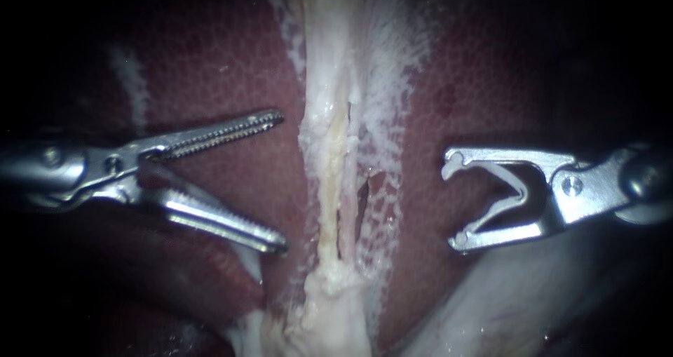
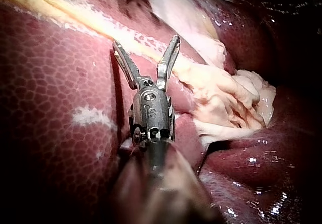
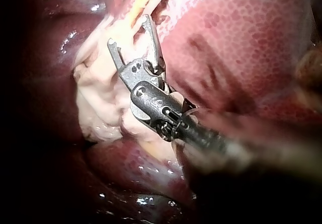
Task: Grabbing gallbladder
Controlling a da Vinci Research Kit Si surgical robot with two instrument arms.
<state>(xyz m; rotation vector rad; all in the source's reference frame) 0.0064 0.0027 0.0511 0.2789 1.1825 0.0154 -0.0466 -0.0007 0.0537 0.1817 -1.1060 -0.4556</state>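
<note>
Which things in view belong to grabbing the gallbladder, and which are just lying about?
For the job:
left instrument, open, holding nothing
right instrument, open, holding nothing
gallbladder, probably the smooth pale tissue under the right instrument

Just there:
liver
pale fibrous strand running between the two instruments

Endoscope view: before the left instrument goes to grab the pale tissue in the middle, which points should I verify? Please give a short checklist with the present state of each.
1. Silver, toothed left instrument open and empty: ok.
2. Silver, notch-tipped right instrument open and empty: ok.
3. Ragged whitish strip of tissue lies between both instruments, touched by neither: ok.
4. Strip uncovered and in sight: ok.
5. Left instrument's tips clear of the dark red mottled liver beneath them: cannot tell.
</note>
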